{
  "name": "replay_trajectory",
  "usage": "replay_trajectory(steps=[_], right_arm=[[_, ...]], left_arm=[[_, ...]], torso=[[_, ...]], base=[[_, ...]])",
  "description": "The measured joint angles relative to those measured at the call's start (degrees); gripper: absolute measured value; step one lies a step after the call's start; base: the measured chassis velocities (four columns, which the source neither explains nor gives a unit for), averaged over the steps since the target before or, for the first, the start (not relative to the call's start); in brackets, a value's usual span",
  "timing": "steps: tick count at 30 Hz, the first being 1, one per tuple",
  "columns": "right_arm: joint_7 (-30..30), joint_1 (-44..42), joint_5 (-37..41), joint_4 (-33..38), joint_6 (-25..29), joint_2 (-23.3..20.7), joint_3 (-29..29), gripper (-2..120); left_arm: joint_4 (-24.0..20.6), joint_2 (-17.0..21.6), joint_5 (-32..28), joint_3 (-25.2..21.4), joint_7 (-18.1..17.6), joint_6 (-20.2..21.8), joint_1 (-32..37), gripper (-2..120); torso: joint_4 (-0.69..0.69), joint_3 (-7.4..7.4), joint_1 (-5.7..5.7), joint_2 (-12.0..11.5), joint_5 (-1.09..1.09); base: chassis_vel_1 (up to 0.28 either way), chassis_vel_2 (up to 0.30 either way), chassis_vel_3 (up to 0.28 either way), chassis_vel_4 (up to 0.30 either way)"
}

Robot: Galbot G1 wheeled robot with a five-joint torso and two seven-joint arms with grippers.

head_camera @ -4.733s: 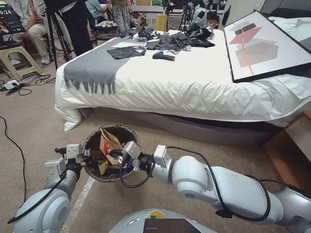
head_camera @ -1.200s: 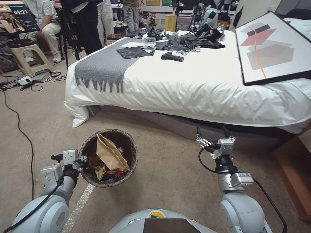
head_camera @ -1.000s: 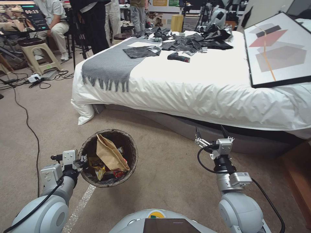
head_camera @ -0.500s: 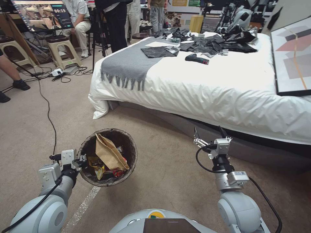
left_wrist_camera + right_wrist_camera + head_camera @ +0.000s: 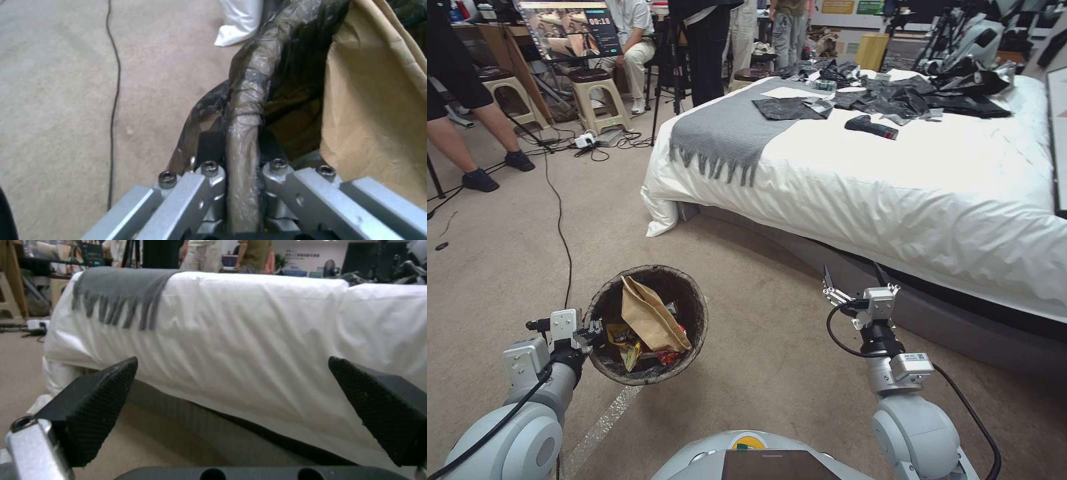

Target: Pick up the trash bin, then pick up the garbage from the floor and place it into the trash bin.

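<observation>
- Bed (image 5: 907,180): covered in a white sheet, filling the upper right of the head view; its near side faces the right wrist camera, with the dark base visible below the sheet.
- Carpet (image 5: 760,347): beige floor surface beneath both arms; a black cable (image 5: 557,220) runs across it at the left, also seen in the left wrist view.
- Grey throw (image 5: 727,130): fringed, laid across the bed's foot end; its fringe hangs over the sheet edge; black plastic sheets (image 5: 907,97) lie crumpled farther back on the bed.
- Trash bin (image 5: 647,325): round, lined with a dark wrinkled bag, held clear of the carpet at the lower left of the head view, in front of the robot's left side.
- Garbage: inside the bin; a brown paper piece (image 5: 650,323) stands tilted at the middle, with a yellow packet (image 5: 624,337) and red wrapper (image 5: 668,357) below it.
- Left gripper (image 5: 592,329): at the bin's left rim; the left wrist view shows its fingers (image 5: 209,180) pressed on either side of the bag-wrapped rim (image 5: 242,133), pinching it.
- Right gripper (image 5: 854,277): raised above the carpet near the bed base, well apart from the bin; its black fingertips (image 5: 100,396) stand spread wide with nothing between them.
</observation>
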Motion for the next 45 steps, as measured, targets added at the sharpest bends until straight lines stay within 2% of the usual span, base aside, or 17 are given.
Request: replay_trajectory(steps=[45], right_arm=[[0.48,1.15,0.03,-1.42,-0.07,-0.59,-0.53,100]], left_arm=[[0.0,-0.57,-0.56,-0.06,-0.59,0.0,0.25,3]], torso=[[0.0,0.0,0.0,0.0,0.0]], base=[[0.063,0.064,0.063,0.061]])
